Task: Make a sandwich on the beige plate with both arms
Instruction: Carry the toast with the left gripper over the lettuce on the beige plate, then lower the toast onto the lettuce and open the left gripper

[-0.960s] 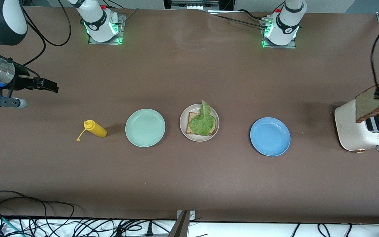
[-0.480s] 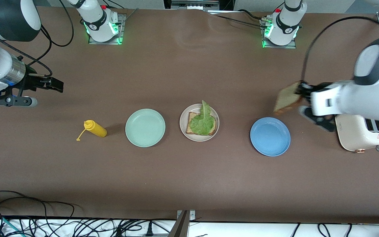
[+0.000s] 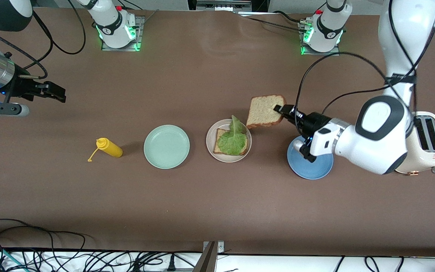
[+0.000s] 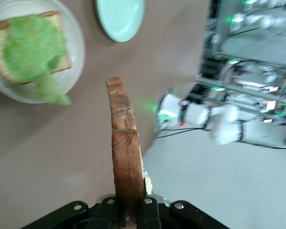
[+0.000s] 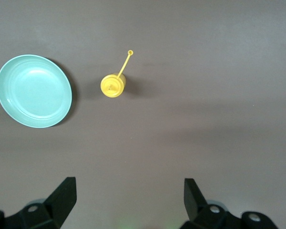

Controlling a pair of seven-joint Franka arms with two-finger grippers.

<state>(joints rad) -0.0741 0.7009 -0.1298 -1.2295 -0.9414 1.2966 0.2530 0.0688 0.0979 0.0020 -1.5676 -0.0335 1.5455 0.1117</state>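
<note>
The left tool [image 3: 278,109] was up in the air, clamped on one edge of a slice of bread [image 3: 264,111]. It held the slice over bare tabletop [image 3: 210,211] just beside the beige plate [image 3: 210,140], on that plate's side toward the left arm's end. In the left wrist view the slice [image 4: 124,148] stood edge-on between the closed fingers [image 4: 148,210], its brown crust facing the camera.

The beige plate sat near the middle of the tabletop, in a row with two other plates. On it lay a second slice of bread [image 3: 221,136] with a ruffled green lettuce leaf [image 3: 233,139] on top; the leaf's stem end reached over the plate's rim toward the robots' bases. The left wrist view showed the same plate [image 4: 76,52], bread [image 4: 0,52] and leaf [image 4: 33,47] below the tool.

A mint green plate [image 3: 166,146] lay beside the beige one toward the right arm's end, and a blue plate [image 3: 312,166] lay toward the left arm's end, partly covered by the left arm's wrist. A cream toaster [image 3: 431,143] stood near the tabletop's edge at the left arm's end, partly hidden by the arm. A yellow squeeze bottle [image 3: 108,147] stood upright past the mint green plate, toward the right arm's end.

The right tool [image 3: 53,92] waited with its fingers [image 5: 62,195] spread wide apart and nothing between them, over bare tabletop near the edge at the right arm's end. Its wrist camera looked down on the yellow bottle [image 5: 113,86] and the mint green plate [image 5: 33,90].
</note>
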